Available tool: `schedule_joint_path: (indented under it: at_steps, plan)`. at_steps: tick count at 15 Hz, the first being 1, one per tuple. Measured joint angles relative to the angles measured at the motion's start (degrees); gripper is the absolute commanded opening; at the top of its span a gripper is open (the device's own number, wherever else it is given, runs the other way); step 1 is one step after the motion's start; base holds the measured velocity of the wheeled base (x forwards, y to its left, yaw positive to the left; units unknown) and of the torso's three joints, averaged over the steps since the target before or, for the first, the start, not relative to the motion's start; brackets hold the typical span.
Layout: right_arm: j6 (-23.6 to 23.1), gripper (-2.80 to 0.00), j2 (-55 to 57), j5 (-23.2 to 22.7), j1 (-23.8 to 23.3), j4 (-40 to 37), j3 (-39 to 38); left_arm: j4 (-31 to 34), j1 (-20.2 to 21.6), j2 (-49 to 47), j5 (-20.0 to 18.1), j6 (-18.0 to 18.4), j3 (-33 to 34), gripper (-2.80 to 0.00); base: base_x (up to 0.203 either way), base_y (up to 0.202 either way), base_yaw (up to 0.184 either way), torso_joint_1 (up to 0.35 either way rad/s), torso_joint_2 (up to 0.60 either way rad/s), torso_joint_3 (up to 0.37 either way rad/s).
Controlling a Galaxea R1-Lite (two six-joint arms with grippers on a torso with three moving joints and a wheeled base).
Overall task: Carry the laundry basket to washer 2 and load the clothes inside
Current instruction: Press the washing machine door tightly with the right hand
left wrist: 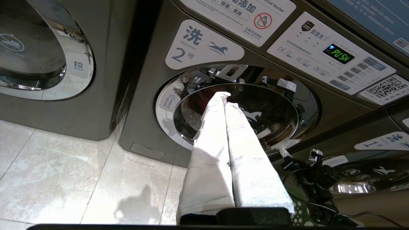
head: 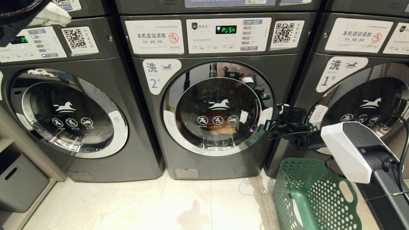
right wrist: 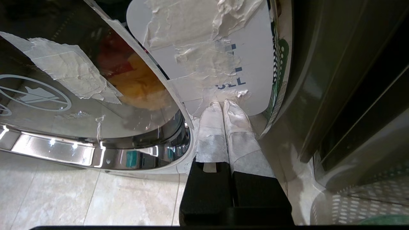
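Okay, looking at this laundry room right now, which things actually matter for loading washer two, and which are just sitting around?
Part of the job:
washer 2, door closed
the clothes, red and yellow behind the glass
laundry basket, on the floor
right claw, shut, at the door's edge
left claw, shut

Just there:
washer 1
unnumbered washer
grey bin

Three front-load washers side by side, washer 2 (head: 217, 108) in the middle, one laundry basket (head: 314, 195), two garments behind its glass, yellow (right wrist: 140, 86) and red (right wrist: 113, 56)
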State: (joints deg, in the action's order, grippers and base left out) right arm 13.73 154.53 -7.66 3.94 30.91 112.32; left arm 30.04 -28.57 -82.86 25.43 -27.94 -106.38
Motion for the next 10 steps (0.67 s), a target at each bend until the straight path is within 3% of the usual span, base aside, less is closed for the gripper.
schedule_joint_path:
  at_steps: [7,10]
  plan:
    - [-0.1,-2.8,0.9,-1.7,0.3,4.3,0.2,0.1,0.0,1.8,1.0,0.0,1.6,-2.8,0.0,0.0,0.0,0.0,0.0,0.0]
    - [-2.6,-2.8,0.9,-1.9,1.0,7.4,0.2,0.2,0.0,2.0,1.0,0.0,1.7,-2.8,0.0,0.0,0.0,0.0,0.0,0.0]
